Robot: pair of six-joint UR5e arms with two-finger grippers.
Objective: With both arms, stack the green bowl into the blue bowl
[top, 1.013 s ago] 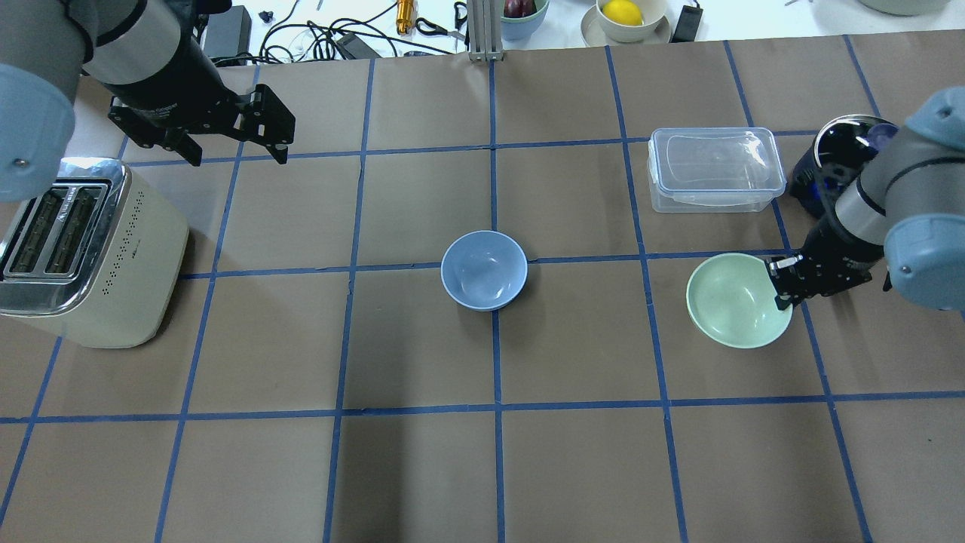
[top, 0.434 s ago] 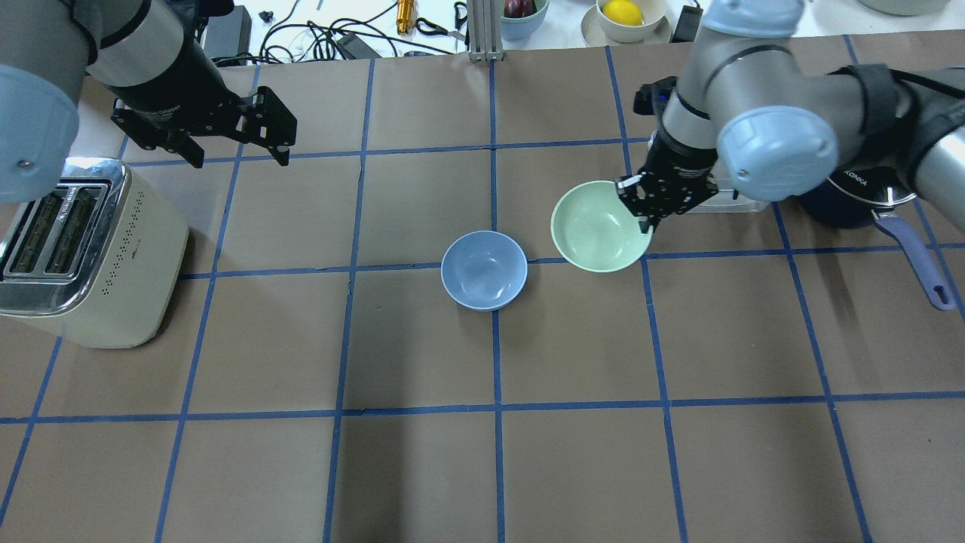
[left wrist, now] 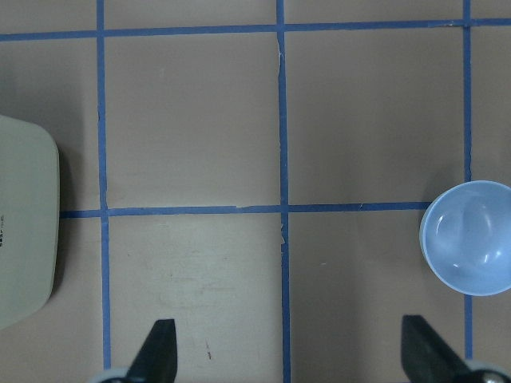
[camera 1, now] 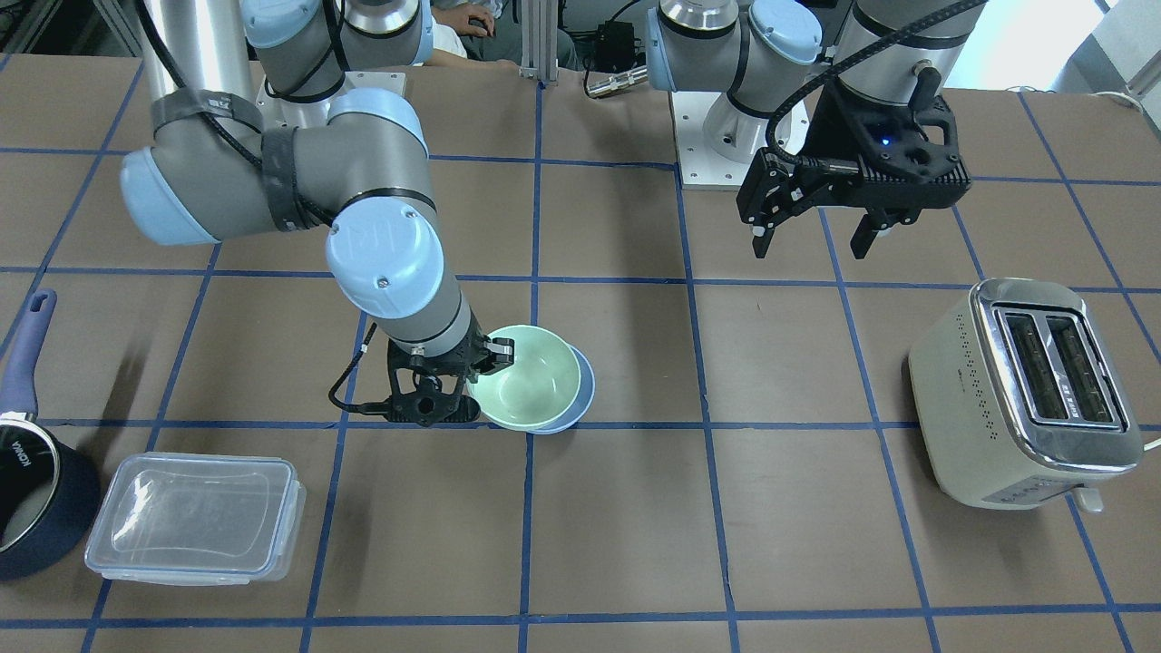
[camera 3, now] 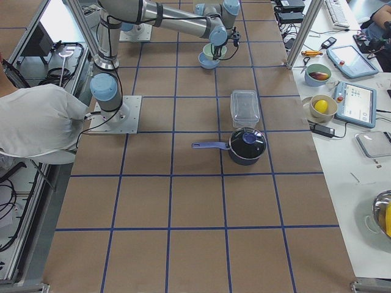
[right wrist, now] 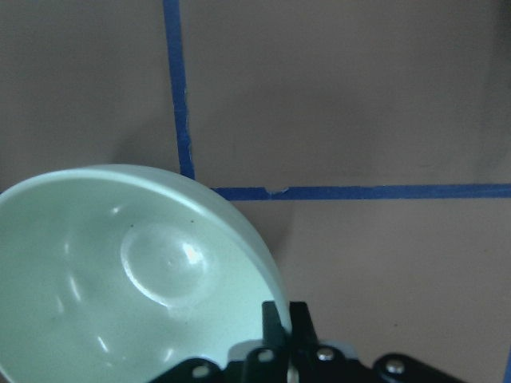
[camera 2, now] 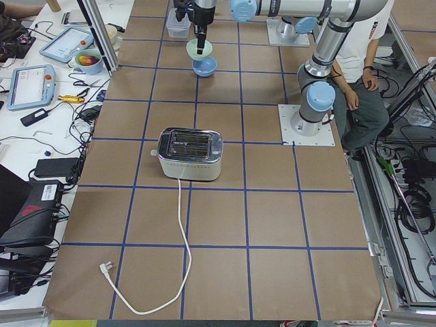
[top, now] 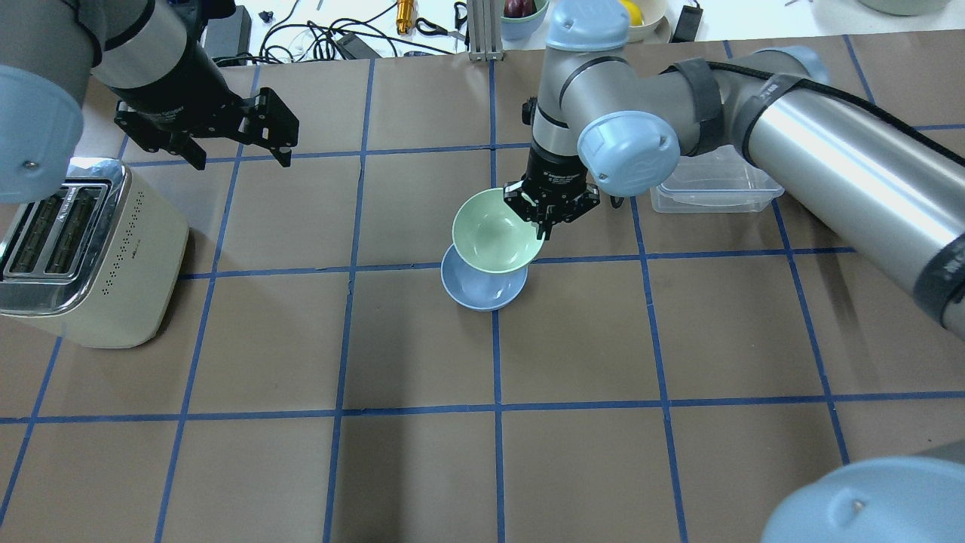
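The right tool (top: 541,228) is closed narrow on the rim of the small round pale mint-green bowl (top: 491,230), with 1 finger inside the bowl and 1 outside. The green bowl is upright, with its open side up. It sits over the small round powder-blue bowl (top: 482,290), which rests near the middle of the counter (top: 648,467), about midway between its left and right ends. From overhead the green bowl covers the far part of the blue bowl; from the front it covers nearly all of it. I cannot tell whether the 2 bowls touch.

The left tool (camera 1: 810,245) hangs above the counter's left half with its 2 fingers spread wide, holding nothing. A cream 2-slot toaster with a chrome top (top: 90,256) stands near the left end of the counter. A clear lidded plastic box (camera 1: 195,517) and a dark navy saucepan (camera 1: 36,490) sit side by side toward the right end.
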